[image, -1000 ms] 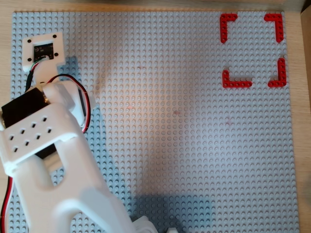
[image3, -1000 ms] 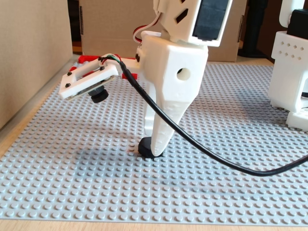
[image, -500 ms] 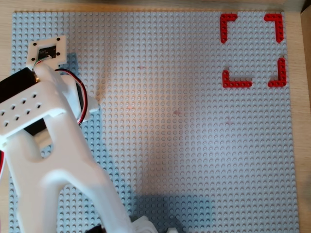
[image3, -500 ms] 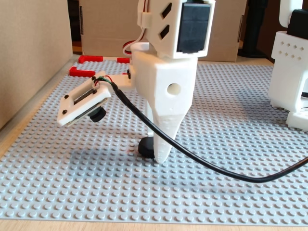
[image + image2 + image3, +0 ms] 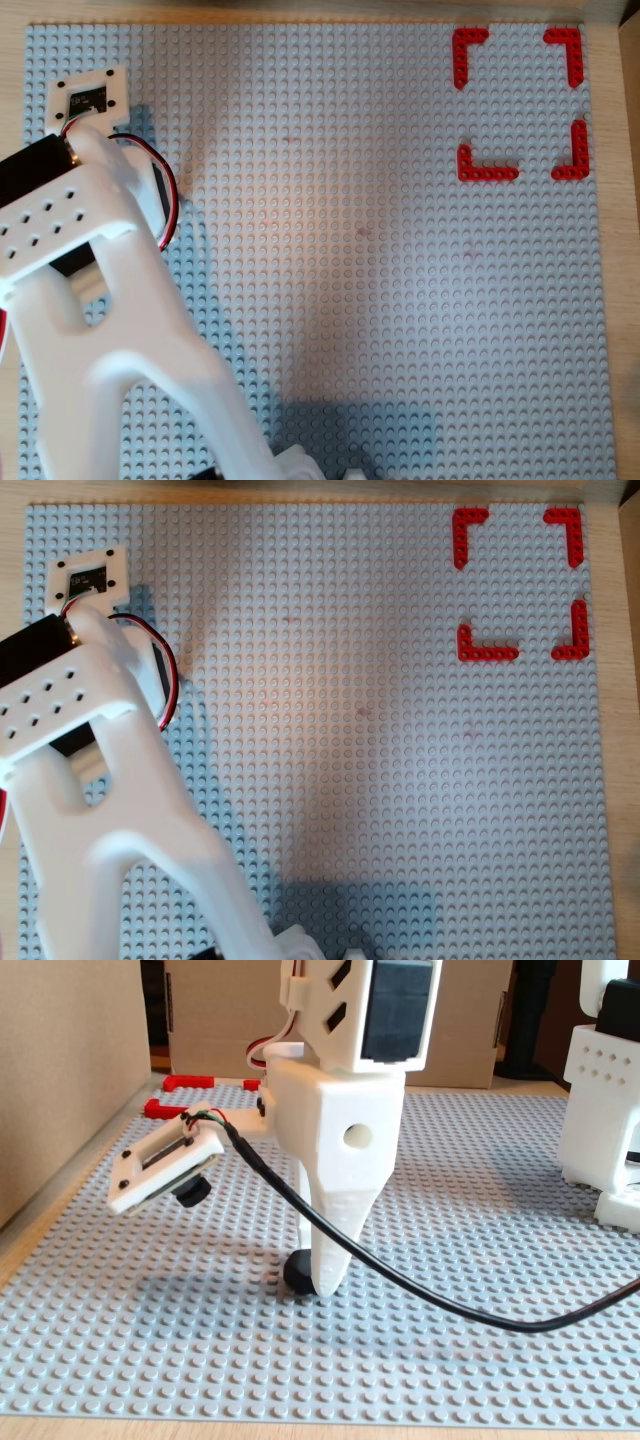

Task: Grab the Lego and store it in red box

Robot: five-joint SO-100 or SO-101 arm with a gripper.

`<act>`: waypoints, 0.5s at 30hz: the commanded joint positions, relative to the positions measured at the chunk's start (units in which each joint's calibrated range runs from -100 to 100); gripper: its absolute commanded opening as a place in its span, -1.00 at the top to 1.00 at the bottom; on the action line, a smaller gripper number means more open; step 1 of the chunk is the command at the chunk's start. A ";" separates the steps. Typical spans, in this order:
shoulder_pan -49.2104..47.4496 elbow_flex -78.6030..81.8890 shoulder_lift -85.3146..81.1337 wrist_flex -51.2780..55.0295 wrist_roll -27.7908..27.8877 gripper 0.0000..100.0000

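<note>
the claw [image 5: 318,1282] is down at the grey studded baseplate [image 5: 480,1210] that covers the bench, its white finger [image 5: 335,1210] planted just beside the lego [image 5: 297,1272]. in the fixed view the lego shows as a small dark rounded piece at the foot of that finger, touching it or very nearly so, and resting on the studs. only a strip of the other finger is visible from this side, so i cannot tell whether the claw is released or clenched on the piece; it may be about to close.

in both overhead views the white arm [image 5: 110,300] hides the lego completely. the red box [image 5: 520,105], four red corner pieces in the upper right of the plate, is empty, and it lies well apart from the arm. in the fixed view only a couple of its red pieces [image 5: 165,1108] peek out far behind the claw.

by my reading the task is at the grab itself: nothing is lifted yet, and securing the grip, the carry across the plate and the drop inside the red outline all remain.
</note>
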 commanded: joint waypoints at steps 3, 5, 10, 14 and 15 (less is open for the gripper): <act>2.60 -6.80 -16.16 5.97 2.45 0.95; 5.65 -11.89 -20.65 10.45 3.28 0.95; 12.58 -23.98 -25.32 21.15 4.27 0.95; 19.95 -32.07 -26.33 24.92 5.26 0.95; 21.51 -32.98 -26.16 25.01 5.63 0.95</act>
